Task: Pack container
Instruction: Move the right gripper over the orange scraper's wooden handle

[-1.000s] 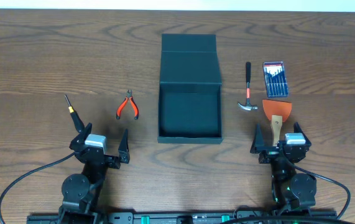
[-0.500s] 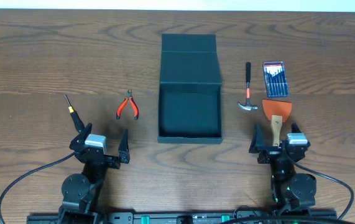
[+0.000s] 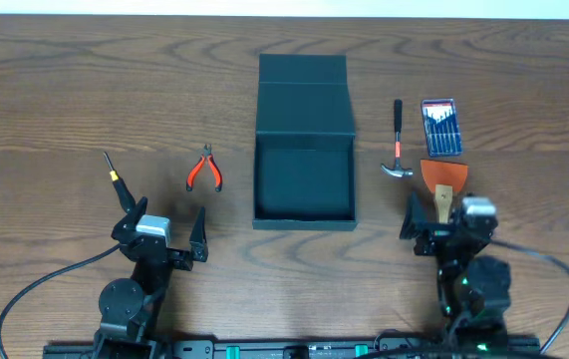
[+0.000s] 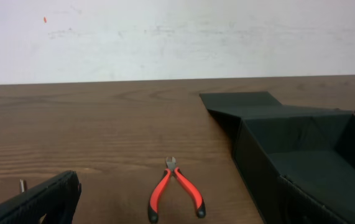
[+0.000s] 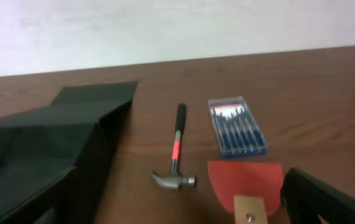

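The container (image 3: 304,184) is a dark teal box in the middle of the table, its flap lid (image 3: 304,95) folded back and its inside bare. My left gripper (image 3: 164,227) rests open near the front edge, to the container's left, with red-handled pliers (image 3: 204,170) just beyond it. On the container's right my right gripper (image 3: 445,219) is open over the wooden handle of an orange scraper (image 3: 444,176). In the right wrist view the scraper (image 5: 245,180) lies between the jaws, untouched, with the container (image 5: 53,143) to the left.
A small hammer (image 3: 397,142) and a blue case of screwdrivers (image 3: 440,127) lie right of the container. A black-handled screwdriver with a yellow collar lies at the far left. The left wrist view shows the pliers (image 4: 174,193) and the container's wall (image 4: 258,155).
The right arm has turned and shifted slightly over the scraper's handle. The left arm and all the objects have stayed where they were.
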### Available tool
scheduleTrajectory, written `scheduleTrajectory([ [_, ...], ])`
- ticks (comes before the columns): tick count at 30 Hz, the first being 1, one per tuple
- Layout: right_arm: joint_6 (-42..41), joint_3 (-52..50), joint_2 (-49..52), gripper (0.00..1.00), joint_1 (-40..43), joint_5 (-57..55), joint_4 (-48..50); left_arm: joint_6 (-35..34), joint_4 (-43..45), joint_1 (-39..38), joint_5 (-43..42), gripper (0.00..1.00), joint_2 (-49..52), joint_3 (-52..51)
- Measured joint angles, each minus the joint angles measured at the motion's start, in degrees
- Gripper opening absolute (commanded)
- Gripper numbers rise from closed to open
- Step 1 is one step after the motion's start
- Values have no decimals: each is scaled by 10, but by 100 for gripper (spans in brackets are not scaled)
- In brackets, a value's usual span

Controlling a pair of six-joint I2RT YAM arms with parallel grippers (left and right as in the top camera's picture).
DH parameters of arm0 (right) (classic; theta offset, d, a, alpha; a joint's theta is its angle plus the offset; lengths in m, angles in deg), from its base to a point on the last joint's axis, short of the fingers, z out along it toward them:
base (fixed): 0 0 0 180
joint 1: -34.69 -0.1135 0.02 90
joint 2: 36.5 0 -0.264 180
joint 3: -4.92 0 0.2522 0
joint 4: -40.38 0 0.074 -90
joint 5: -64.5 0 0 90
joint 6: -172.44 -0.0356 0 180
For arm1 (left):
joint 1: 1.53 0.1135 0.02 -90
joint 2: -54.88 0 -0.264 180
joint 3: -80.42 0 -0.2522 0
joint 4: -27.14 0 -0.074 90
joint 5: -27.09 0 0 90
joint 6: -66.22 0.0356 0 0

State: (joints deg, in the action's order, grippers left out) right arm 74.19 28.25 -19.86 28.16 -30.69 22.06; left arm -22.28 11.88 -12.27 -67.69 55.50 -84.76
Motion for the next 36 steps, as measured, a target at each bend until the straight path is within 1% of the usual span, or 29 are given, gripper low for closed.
scheduleTrajectory([
  [4,16,120,110,99,0,-5,-32,0,0,0,-2,99,0,0],
  [5,19,168,148,99,0,-7,-59,0,0,0,-2,99,0,0],
  [6,21,192,166,99,0,-8,-68,0,0,0,-3,99,0,0],
  [8,24,269,222,99,0,-9,-127,0,0,0,-4,99,0,0],
  [14,29,540,388,99,5,-9,-343,0,0,0,-8,98,0,1],
  [17,38,665,447,99,9,-13,-426,0,0,0,-9,99,0,1],
  [21,55,785,495,99,10,-25,-508,0,0,0,-9,99,0,1],
  [25,62,826,508,99,10,-44,-550,0,0,0,-9,99,0,1],
  [31,61,828,515,99,13,-69,-658,0,0,0,-9,99,0,1],
  [36,45,828,524,99,33,-87,-749,0,0,0,-8,99,0,1],
])
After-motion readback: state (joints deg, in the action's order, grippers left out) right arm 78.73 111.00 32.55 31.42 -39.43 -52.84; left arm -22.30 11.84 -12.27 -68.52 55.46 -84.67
